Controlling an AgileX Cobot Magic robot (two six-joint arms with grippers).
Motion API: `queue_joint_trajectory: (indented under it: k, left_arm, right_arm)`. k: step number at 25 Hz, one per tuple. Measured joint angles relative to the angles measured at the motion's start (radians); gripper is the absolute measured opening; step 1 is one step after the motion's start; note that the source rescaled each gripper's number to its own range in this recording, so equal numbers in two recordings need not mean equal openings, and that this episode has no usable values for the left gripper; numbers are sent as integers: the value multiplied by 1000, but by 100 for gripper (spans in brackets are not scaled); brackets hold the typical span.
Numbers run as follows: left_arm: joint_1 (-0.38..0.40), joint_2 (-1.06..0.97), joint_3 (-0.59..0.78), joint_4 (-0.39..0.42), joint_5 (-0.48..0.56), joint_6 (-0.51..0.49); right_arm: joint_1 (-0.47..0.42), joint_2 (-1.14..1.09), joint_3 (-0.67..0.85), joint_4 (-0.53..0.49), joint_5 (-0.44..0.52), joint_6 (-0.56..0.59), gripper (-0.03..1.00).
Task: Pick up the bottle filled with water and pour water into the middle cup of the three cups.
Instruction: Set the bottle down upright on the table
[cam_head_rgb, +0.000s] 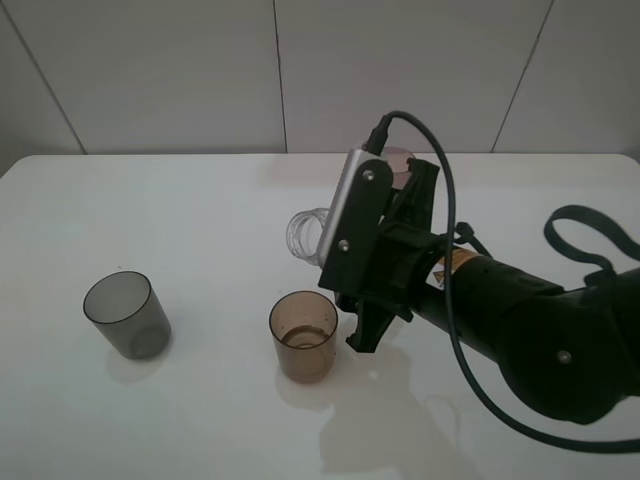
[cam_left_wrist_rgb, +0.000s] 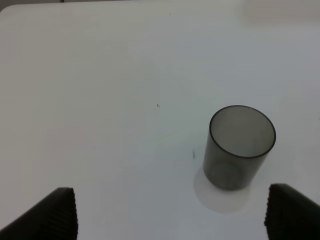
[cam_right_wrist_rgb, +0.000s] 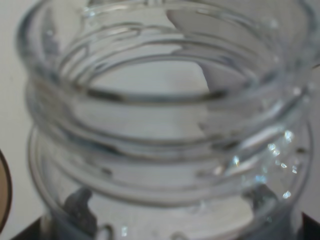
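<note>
Exterior high view: white table (cam_head_rgb: 200, 200) before a pale panelled wall (cam_head_rgb: 150, 70). On the left side, upright, a smoky grey cup (cam_head_rgb: 125, 313); near the table's middle, upright, the middle cup (cam_head_rgb: 303, 335), brown-amber and translucent; at the far side, mostly hidden behind the arm, a sliver of the mauve-pink cup (cam_head_rgb: 400, 157). Reaching in from the right, the black right gripper (cam_head_rgb: 388, 255), with a silver wrist camera (cam_head_rgb: 352, 210) mounted on it, clamped on the bottle (cam_head_rgb: 308, 235). Bottle off the table and tipped close to horizontal, open ribbed neck pointing left, mouth seen above the amber cup's rim and apart from it; body hidden behind camera and fingers. Cannot tell whether water is falling. Left wrist view: bare table (cam_left_wrist_rgb: 100, 75) and the smoky grey cup (cam_left_wrist_rgb: 240, 147), upright, open mouth toward the lens. Just in view, the two dark fingertips (cam_left_wrist_rgb: 60, 215) of the left gripper (cam_left_wrist_rgb: 175, 217), spread wide with only table between them, the grey cup ahead and touching neither. Right wrist view: filled almost wholly by the clear threaded neck of the bottle (cam_right_wrist_rgb: 165, 125), blurred by closeness, small glints on the plastic; dark finger parts at either side of it; beside it, a curved brown edge of the middle cup (cam_right_wrist_rgb: 4, 192).
</note>
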Motion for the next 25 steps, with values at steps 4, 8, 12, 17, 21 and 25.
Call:
queue_joint_trajectory:
  k: [4, 8, 12, 17, 21, 25]
  left_arm:
    - [0, 0, 0, 0, 0, 0]
    - [0, 0, 0, 0, 0, 0]
    - [0, 0, 0, 0, 0, 0]
    - [0, 0, 0, 0, 0, 0]
    - [0, 0, 0, 0, 0, 0]
    - [0, 0, 0, 0, 0, 0]
  right_arm:
    - [0, -30, 1, -18, 0, 100, 0]
    - [-40, -60, 1, -75, 1, 250, 0]
    - [-110, -68, 1, -157, 17, 403, 0]
    - [-203, -69, 1, -318, 59, 617, 0]
    - [-293, -69, 1, -470, 63, 821, 0]
    - [-382, -63, 1, -633, 59, 1032, 0]
